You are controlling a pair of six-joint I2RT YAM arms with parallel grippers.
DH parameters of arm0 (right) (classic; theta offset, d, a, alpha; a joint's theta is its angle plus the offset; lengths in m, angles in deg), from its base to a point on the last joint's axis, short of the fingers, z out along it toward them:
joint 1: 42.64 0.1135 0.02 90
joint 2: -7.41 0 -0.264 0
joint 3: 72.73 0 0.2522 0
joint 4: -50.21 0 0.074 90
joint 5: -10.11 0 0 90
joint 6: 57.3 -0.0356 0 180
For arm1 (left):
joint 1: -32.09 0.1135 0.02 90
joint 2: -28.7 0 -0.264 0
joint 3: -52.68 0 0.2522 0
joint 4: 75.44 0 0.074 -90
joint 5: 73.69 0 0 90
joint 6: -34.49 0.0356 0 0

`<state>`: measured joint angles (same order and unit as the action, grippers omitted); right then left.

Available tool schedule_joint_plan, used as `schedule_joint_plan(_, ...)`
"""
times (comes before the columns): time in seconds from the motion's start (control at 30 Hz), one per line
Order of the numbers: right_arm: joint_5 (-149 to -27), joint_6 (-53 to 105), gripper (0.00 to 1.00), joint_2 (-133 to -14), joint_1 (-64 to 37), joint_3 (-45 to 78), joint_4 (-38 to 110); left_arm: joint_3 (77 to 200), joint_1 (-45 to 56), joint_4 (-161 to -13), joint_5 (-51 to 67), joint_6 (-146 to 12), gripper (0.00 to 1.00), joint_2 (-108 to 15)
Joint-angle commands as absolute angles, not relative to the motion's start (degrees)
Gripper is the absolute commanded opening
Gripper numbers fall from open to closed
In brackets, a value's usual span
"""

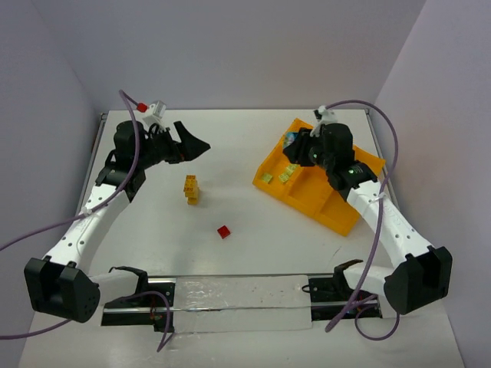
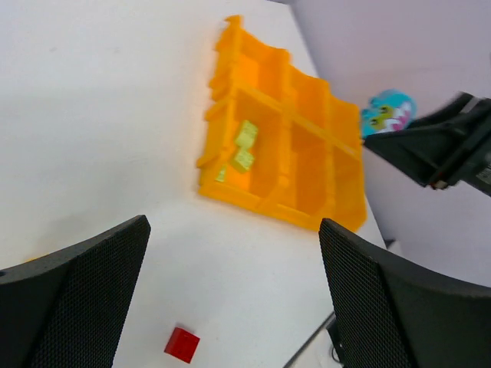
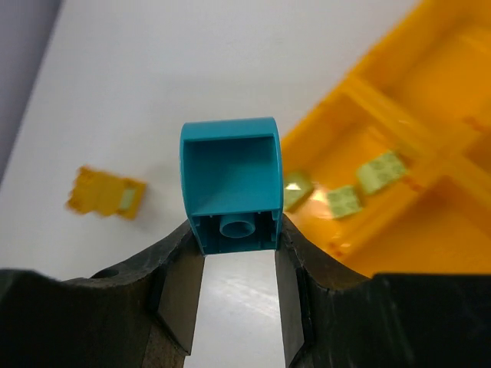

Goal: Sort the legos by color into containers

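Teal-blue lego brick (image 3: 230, 188) sits clamped between the two fingers of my right claw (image 3: 232, 241). The claw is closed only as far as the brick's width, and the brick's hollow underside faces the wrist camera. In the top view, the right claw (image 1: 295, 147) holds this brick (image 1: 291, 140) above the far left corner of the orange-yellow tray (image 1: 341, 218). The tray lies at an angle on the right side of the white desk (image 1: 253, 261).

Light green bricks (image 1: 285, 175) lie in a compartment along the tray's left edge. The left wrist view shows three of them (image 2: 245, 134) close together, and I cannot tell whether any are joined.

A yellow stack (image 1: 191, 189) of bricks stands on the bare desk left of centre, well apart from the tray. A single red brick (image 1: 223, 231) lies on the desk nearer to me and slightly right of the stack, apart from it. It also shows at the bottom of the left wrist view (image 2: 182, 344).

My left claw (image 1: 196, 144) hovers above the far left part of the desk, beyond the yellow stack, pointing right toward the tray. In its own wrist view the left claw (image 2: 234, 230) is spread wide and grips nothing.
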<state>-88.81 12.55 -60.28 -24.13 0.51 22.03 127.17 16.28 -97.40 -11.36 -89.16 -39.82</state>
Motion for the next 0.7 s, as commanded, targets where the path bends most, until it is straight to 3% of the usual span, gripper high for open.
schedule_joint_plan(0.0,-80.42,12.34,0.0,-62.85,-28.08,1.13,19.26,126.47,16.54,-101.69,0.98,-91.61,0.99,-41.13)
schedule_joint_plan(0.23,-77.04,10.89,0.0,-69.93,-34.49,3.3,18.24,127.09,16.54,-108.61,11.82,-90.21,0.99,-41.12)
schedule_joint_plan(0.67,-73.44,10.12,0.01,-88.77,-35.3,18.07,21.47,127.48,16.49,-109.63,14.37,-89.7,0.99,-41.7)
